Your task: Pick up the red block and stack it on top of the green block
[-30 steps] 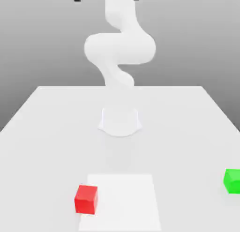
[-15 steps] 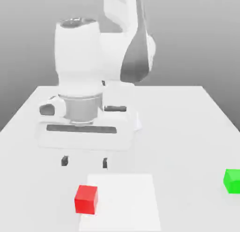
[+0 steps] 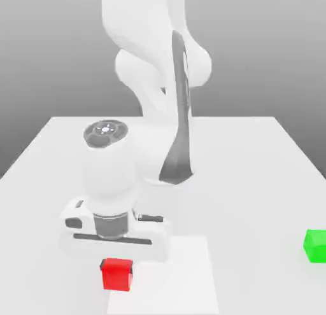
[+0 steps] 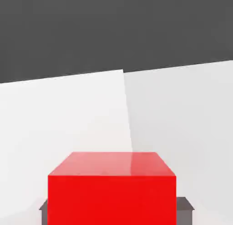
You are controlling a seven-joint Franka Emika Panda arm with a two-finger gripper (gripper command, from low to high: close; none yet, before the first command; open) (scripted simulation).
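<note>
The red block sits on the table near the front, at the exterior view's left; it fills the lower part of the hand view. My gripper has come straight down onto it, and the hand's white body covers the block's top edge. Grey fingertips show just outside both side faces of the block, so the gripper is closed on it, and the block rests on the table. The green block stands far off at the exterior view's right edge.
The white table carries a slightly brighter square patch beside the red block. The arm's base and links rise at the table's middle back.
The hand has dropped from well above the table down onto the red block, its fingers now either side of it. Neither block has moved.
</note>
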